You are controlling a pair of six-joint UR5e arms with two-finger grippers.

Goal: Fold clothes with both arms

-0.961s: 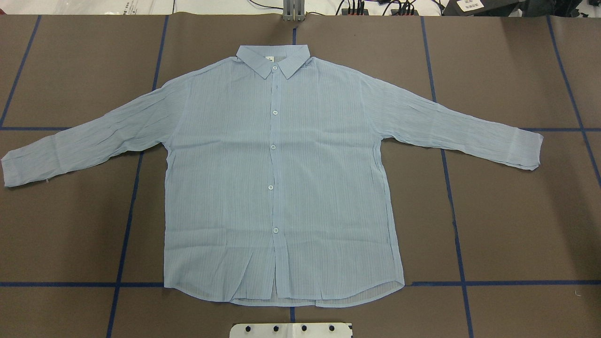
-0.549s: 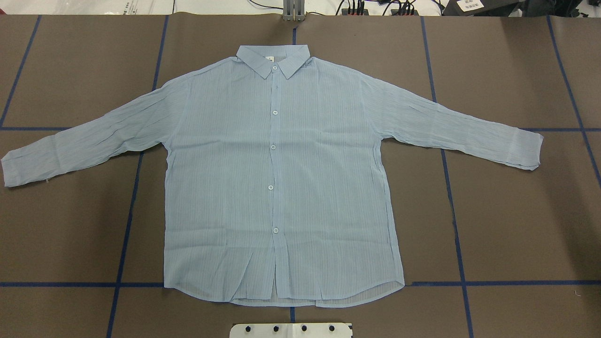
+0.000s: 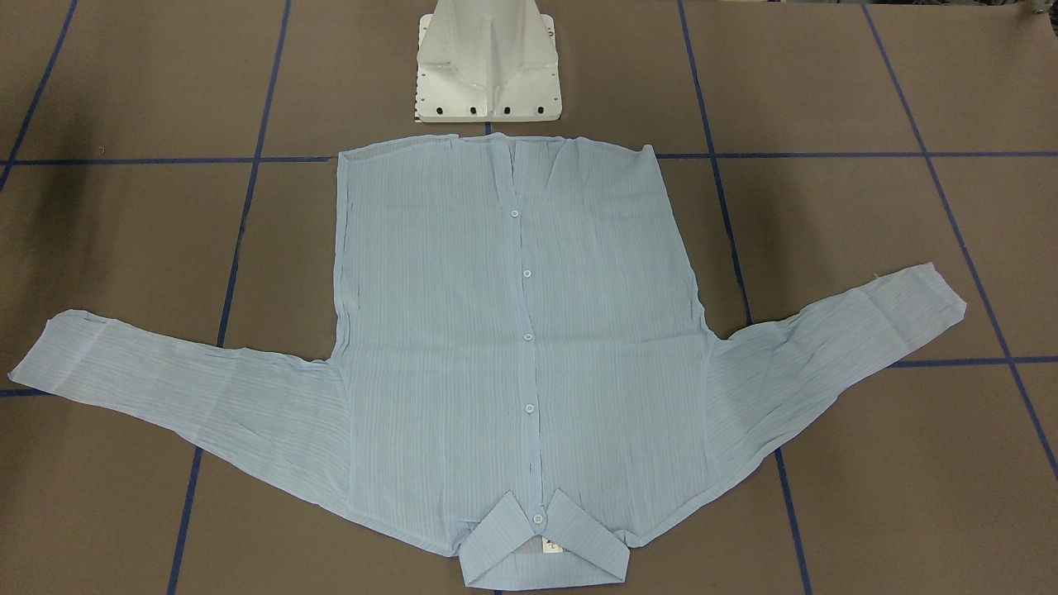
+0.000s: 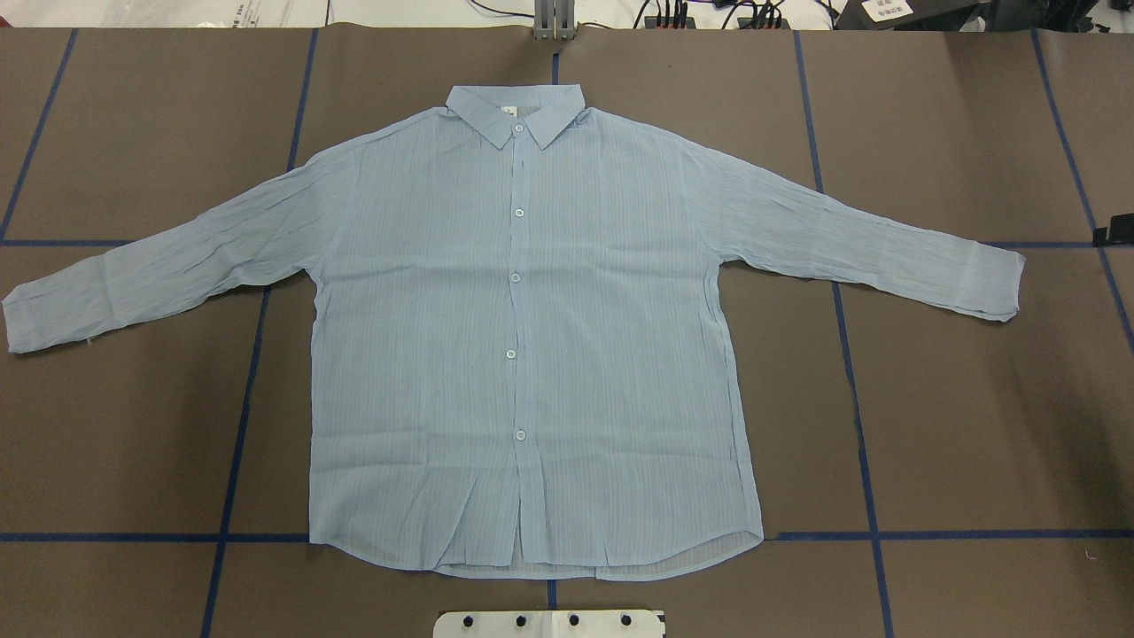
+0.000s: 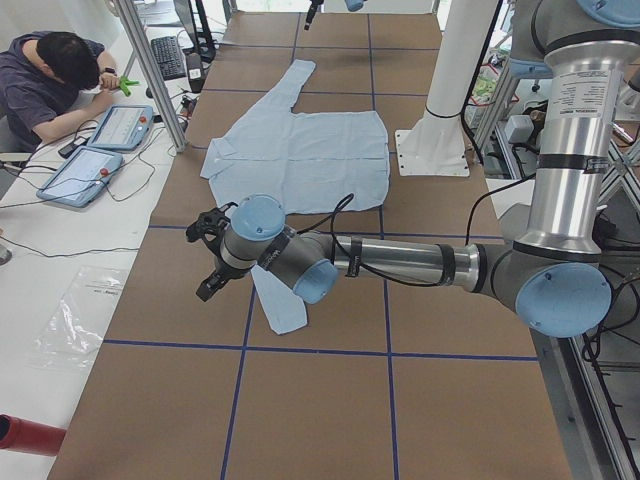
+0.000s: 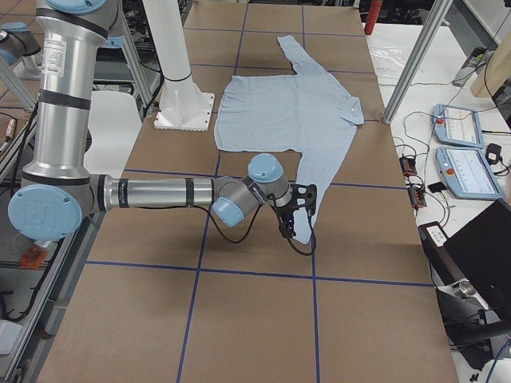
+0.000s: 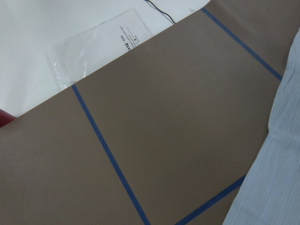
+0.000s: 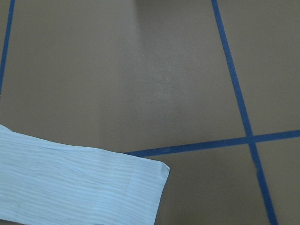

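The light blue striped shirt (image 4: 532, 337) lies flat and buttoned, front up, with both sleeves spread out; its collar is at the far side from the robot (image 3: 541, 549). My left arm (image 5: 400, 262) reaches low over the table, and its gripper (image 5: 202, 262) hangs just beyond the left sleeve's cuff (image 5: 285, 310); it is wide open. My right arm (image 6: 160, 194) holds its gripper (image 6: 297, 214) above the right cuff (image 6: 307, 227). Only a black sliver of that gripper (image 4: 1114, 236) shows overhead, state unclear. The wrist views show the sleeve edges (image 7: 276, 164) (image 8: 79, 187), no fingers.
The white pedestal base (image 3: 488, 74) stands just behind the shirt's hem. Blue tape lines (image 4: 239, 425) cross the brown table cover. A clear plastic bag (image 7: 98, 42) lies off the table's left end. An operator (image 5: 50, 80) sits at a side desk with tablets (image 5: 80, 175).
A black sliver of my right gripper has come in at the right edge of the overhead view, near the right cuff. The shirt has not moved.
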